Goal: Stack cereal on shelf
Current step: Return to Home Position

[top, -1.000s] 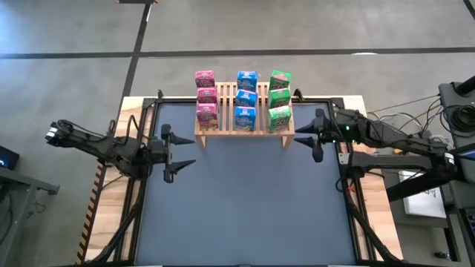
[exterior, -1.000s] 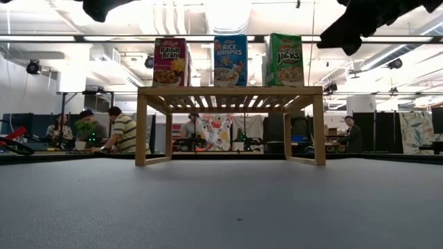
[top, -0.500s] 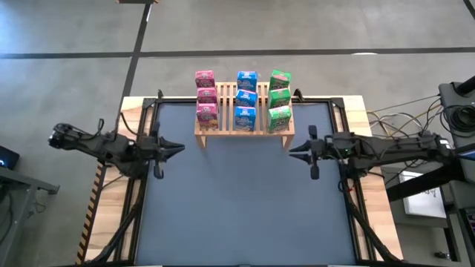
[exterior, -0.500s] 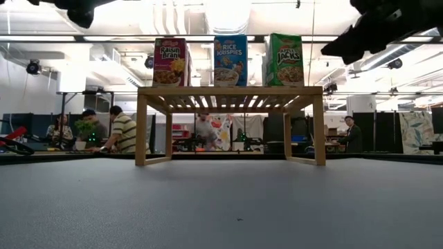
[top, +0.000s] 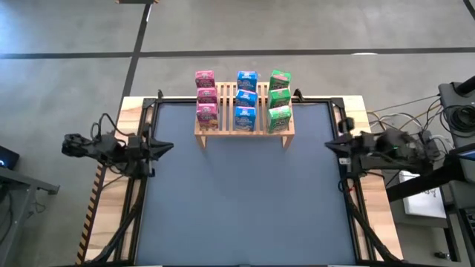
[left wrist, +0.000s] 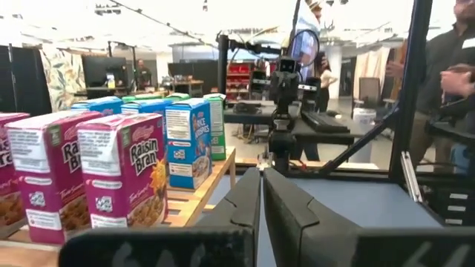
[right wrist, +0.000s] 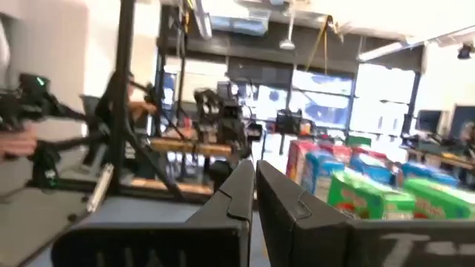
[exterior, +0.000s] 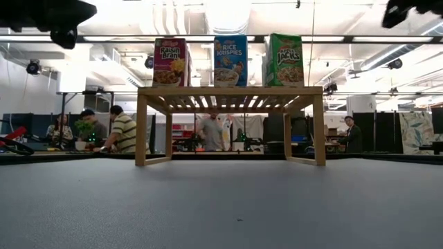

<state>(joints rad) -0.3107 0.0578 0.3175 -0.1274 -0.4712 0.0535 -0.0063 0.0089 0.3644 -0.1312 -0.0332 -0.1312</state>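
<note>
The shelf (top: 245,127) is a light wooden slatted rack at the table's far middle, standing on its legs on the dark mat. The cereal stands upright on its top in three rows: pink boxes (top: 205,96), blue boxes (top: 246,96) and green boxes (top: 280,96). The low view shows the front pink (exterior: 171,62), blue (exterior: 230,61) and green (exterior: 285,60) boxes. My left gripper (top: 171,144) is shut at the mat's left edge, pointing toward the right. My right gripper (top: 328,144) is shut at the mat's right edge, pointing toward the left. Neither holds anything.
A black frame (top: 152,111) runs along the mat's sides, with wooden table strips (top: 111,193) outside it. Cables and equipment (top: 453,111) lie beyond the right edge. People (exterior: 121,131) sit and stand in the room behind the shelf.
Both grippers have drawn back from the shelf's front corners, the left toward the table's left edge, the right toward the right edge. Both have shut, the left from wide open. The right has swung round to point straight across the table. The boxes have not moved.
</note>
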